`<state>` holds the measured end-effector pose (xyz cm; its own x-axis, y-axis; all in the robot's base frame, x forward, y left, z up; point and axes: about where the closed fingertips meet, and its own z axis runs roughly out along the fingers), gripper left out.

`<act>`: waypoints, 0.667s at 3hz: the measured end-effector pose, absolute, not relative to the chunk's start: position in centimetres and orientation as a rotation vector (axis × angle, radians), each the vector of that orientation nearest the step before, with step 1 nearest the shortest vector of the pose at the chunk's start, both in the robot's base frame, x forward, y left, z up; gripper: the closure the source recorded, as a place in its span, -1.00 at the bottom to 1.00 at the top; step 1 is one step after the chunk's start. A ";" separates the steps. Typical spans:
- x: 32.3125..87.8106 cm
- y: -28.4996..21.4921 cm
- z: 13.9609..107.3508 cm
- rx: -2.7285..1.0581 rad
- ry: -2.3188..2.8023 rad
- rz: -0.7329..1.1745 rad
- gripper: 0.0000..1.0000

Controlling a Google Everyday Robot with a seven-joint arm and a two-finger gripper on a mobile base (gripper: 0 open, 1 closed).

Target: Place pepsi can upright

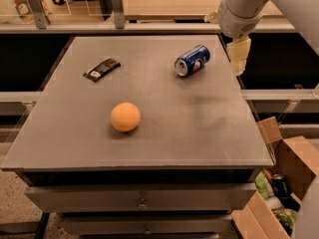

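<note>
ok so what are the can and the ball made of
The pepsi can, lying on its side, looks like painted aluminium: glossy blue wall, silvery end. The orange ball looks smooth and matte, maybe plastic or foam; unclear. The gripper hangs just right of the can.

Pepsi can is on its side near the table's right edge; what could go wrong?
The pepsi can lies on its side, so a nudge from the pincer, hanging just right of it by the table edge, may roll it off. Beyond that edge it could drop into the cardboard box.
</note>
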<state>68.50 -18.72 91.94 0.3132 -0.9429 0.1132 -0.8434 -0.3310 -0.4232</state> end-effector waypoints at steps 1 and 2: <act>69.8 -17.4 90.9 -2.361 1.541 -0.483 -1.00; 70.6 -15.9 90.1 -2.427 1.461 -0.443 -1.00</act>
<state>70.63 -15.94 90.07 0.4438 -0.8882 0.1189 -0.8045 -0.4534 -0.3836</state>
